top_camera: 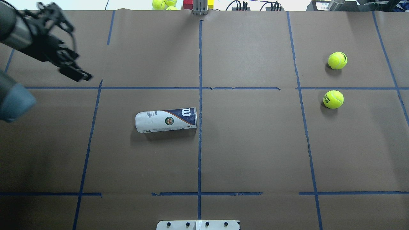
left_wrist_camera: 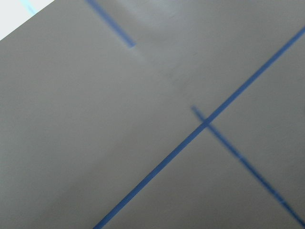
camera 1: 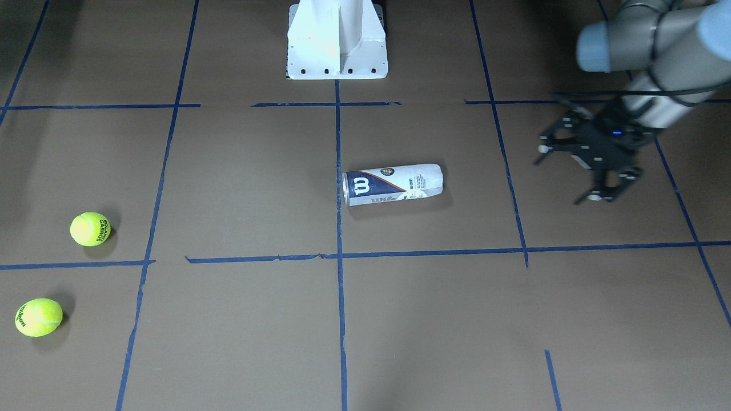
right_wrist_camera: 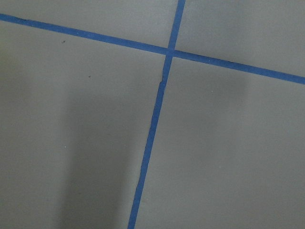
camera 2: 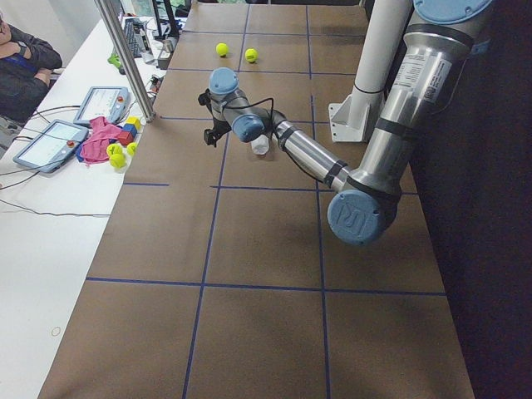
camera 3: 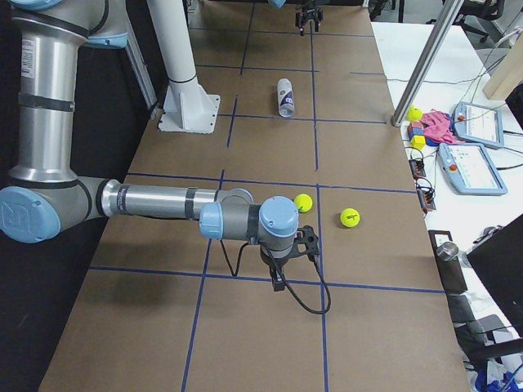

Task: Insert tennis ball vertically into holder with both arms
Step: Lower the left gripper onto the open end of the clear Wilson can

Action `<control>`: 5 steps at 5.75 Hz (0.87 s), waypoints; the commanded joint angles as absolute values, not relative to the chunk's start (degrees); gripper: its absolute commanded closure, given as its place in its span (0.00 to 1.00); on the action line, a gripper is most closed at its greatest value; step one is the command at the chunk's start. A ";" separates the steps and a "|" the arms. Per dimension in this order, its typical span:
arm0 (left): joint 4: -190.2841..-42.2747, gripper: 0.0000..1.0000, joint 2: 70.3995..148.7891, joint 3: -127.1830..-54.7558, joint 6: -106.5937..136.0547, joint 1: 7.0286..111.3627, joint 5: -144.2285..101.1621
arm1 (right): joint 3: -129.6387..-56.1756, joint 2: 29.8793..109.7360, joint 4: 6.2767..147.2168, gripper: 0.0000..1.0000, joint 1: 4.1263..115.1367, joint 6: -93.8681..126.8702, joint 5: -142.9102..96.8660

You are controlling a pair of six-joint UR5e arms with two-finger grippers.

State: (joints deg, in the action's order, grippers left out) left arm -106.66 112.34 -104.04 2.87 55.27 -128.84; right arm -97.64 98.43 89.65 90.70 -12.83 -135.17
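The holder [camera 1: 393,184], a clear tube with a white-and-navy "W" label, lies on its side near the table's middle, also in the overhead view [top_camera: 166,120]. Two yellow tennis balls [camera 1: 89,229] [camera 1: 38,317] lie apart from it on the robot's right side, and show overhead [top_camera: 333,99] [top_camera: 337,60]. My left gripper [camera 1: 568,174] hangs open and empty above the table, well to the tube's side, also in the overhead view [top_camera: 78,51]. My right gripper [camera 3: 283,273] shows only in the exterior right view, low near the two balls; it is open.
The white pedestal base [camera 1: 337,45] stands at the robot's edge of the table. Blue tape lines grid the brown surface. Spare tennis balls [top_camera: 163,3] lie past the far edge. A side table [camera 2: 50,191] holds tablets and coloured blocks, with a person beside it.
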 commanded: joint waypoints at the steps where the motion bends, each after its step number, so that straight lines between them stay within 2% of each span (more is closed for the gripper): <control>1: -103.56 0.00 122.38 -103.10 4.22 41.12 -116.43 | -97.56 98.44 89.65 0.00 90.70 -12.83 -135.18; 3: -87.70 0.00 133.01 -102.66 1.52 31.69 -104.74 | -97.47 98.44 89.65 0.00 90.70 -12.83 -135.18; 4: -78.23 0.00 138.46 -100.74 -3.47 31.29 -103.03 | -97.47 98.44 89.65 0.00 90.70 -12.92 -135.09; 5: -73.70 0.00 142.95 -95.42 -7.34 31.29 -99.53 | -97.47 98.44 89.65 0.00 90.70 -12.83 -135.17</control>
